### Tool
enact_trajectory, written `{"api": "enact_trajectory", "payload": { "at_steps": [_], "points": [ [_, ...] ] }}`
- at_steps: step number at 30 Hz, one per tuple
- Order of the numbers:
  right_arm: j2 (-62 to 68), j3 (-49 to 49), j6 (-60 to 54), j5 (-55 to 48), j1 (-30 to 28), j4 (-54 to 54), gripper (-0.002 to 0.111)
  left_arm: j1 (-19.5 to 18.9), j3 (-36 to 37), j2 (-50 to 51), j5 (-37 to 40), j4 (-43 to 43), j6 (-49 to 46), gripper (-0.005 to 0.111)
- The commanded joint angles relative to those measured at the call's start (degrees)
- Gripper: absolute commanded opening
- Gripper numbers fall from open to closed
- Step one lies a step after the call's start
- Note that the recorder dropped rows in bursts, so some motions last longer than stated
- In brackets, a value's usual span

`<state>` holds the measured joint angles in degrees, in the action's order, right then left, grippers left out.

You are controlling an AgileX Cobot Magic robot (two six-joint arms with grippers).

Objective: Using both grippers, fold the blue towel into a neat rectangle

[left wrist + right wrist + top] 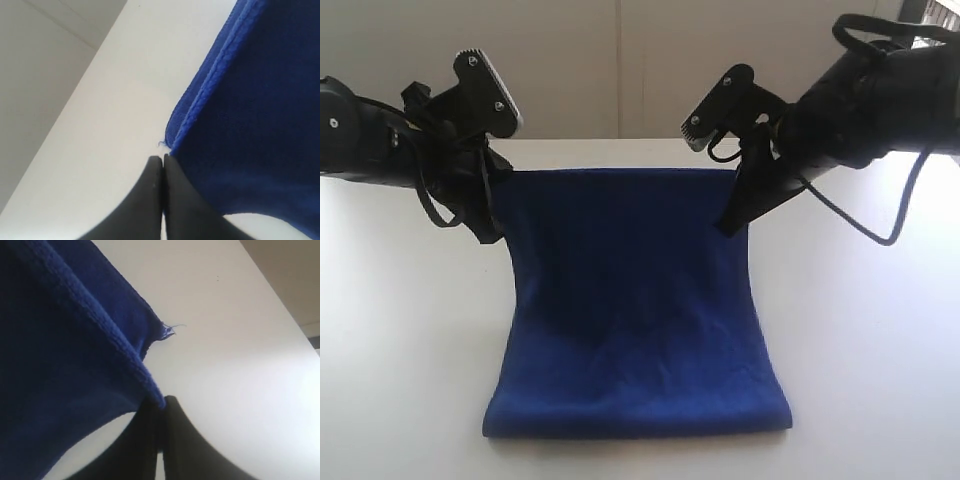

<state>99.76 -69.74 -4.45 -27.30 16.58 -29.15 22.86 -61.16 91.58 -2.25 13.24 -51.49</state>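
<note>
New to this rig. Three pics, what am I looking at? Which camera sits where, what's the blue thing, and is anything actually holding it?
It is a robot with two arms working over a white table. The wide picture comes from a camera off the arms that sees the whole scene, with the left arm on its left and the right arm on its right. The other two pictures come from a small camera on each wrist, looking along that arm's jaws, which are the black wedge in each. The blue thing is a blue towel. Each arm's jaws are shut on one far corner of it. That edge is lifted and stretched between the two arms, while the near end rests on the table.
</note>
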Motion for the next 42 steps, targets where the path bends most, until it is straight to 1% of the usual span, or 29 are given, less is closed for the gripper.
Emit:
{"api": "enact_trajectory", "payload": {
  "at_steps": [1, 3, 6, 11, 16, 19, 23, 26, 36, 42],
  "points": [
    [2.03, -0.27, 1.03, -0.55, -1.76, -1.95, 0.0, -1.03, 0.47, 2.28, -2.48, -0.92, 0.03, 0.0],
    [2.85, -0.38, 1.7, 0.95, -2.44, -1.95, 0.0, -1.03, 0.47, 3.44, -4.42, -0.92, 0.03, 0.0],
    [4.1, -0.38, 6.26, 4.06, -3.83, -3.24, 0.0, -1.03, 0.47, 5.08, -8.17, -0.92, 0.03, 0.0],
    [6.33, -0.47, 6.23, 8.67, -5.19, -3.75, 0.0, -1.03, 0.47, 8.48, -11.77, -2.04, 0.03, 0.0],
    [9.01, -0.47, 7.3, 12.56, -5.87, -3.91, 0.0, -1.03, 0.47, 11.96, -19.19, -2.04, 0.26, 0.0],
    [10.73, -0.47, 7.99, 14.4, -6.57, -4.06, 0.0, -1.03, 0.35, 13.66, -21.93, -2.29, 0.26, 0.0],
    [12.45, -0.47, 11.68, 18.16, -7.66, -3.94, 0.0, -1.03, 0.35, 15.43, -24.03, -2.29, 0.26, 0.0],
    [13.32, -0.47, 12.23, 20.39, -8.45, -3.94, 0.0, -1.03, 0.35, 17.07, -25.62, -2.4, 0.26, 0.0],
    [18.64, -3.69, 12.6, 20.65, -9.17, -3.83, 0.0, -1.03, 0.35, 21.08, -30.57, -5.14, 2.4, 0.0],
    [20.36, -3.82, 13.55, 22.59, -9.17, -3.83, 0.0, -1.03, 0.35, 21.81, -30.67, -5.14, 3.8, 0.0]
  ]
}}
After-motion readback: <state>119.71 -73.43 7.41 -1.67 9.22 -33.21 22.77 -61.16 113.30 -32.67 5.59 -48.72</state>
